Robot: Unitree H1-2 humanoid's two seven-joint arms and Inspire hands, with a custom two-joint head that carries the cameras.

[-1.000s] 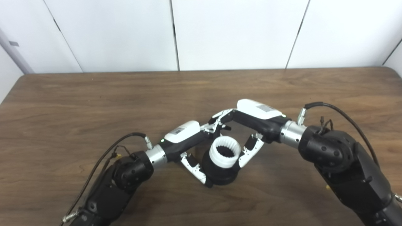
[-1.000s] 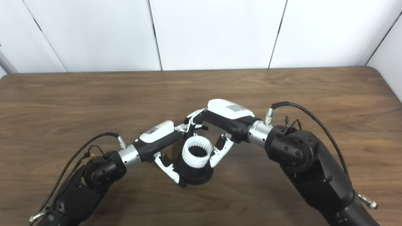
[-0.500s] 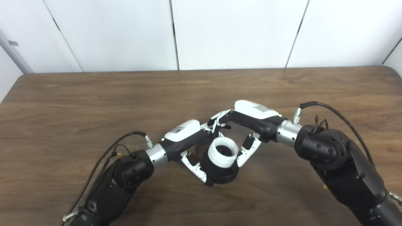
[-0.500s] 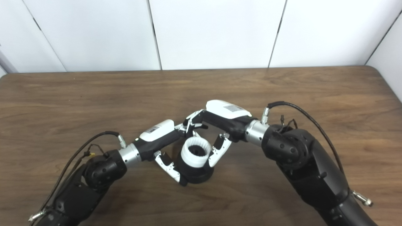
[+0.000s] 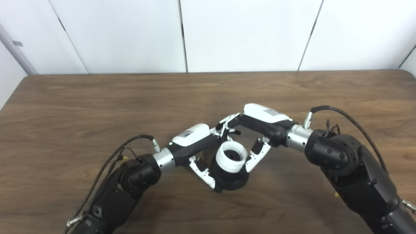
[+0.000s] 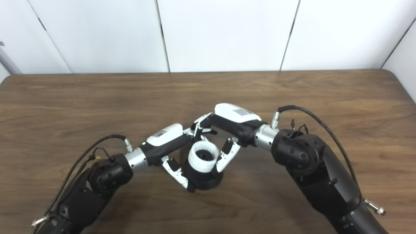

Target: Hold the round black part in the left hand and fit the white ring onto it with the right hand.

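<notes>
The round black part [image 5: 231, 180] stands near the middle front of the wooden table [image 5: 97, 107]. A white ring [image 5: 229, 157] with a toothed inner rim sits on top of it. My left hand [image 5: 198, 143] wraps the black part from the left, thumb low at its front and fingers behind. From the right, my right hand [image 5: 256, 130] closes on the white ring, its thumb on the ring's right side and its fingers at the ring's back. The fingers of both hands meet behind the ring.
Bare brown tabletop surrounds the hands on all sides. A white panelled wall [image 5: 243, 32] rises behind the table's far edge. Black cables loop off both wrists [image 5: 341, 112].
The whole picture has shifted slightly, so the camera moved. The ring and black part sit at about the same height as before. Both hands keep their hold.
</notes>
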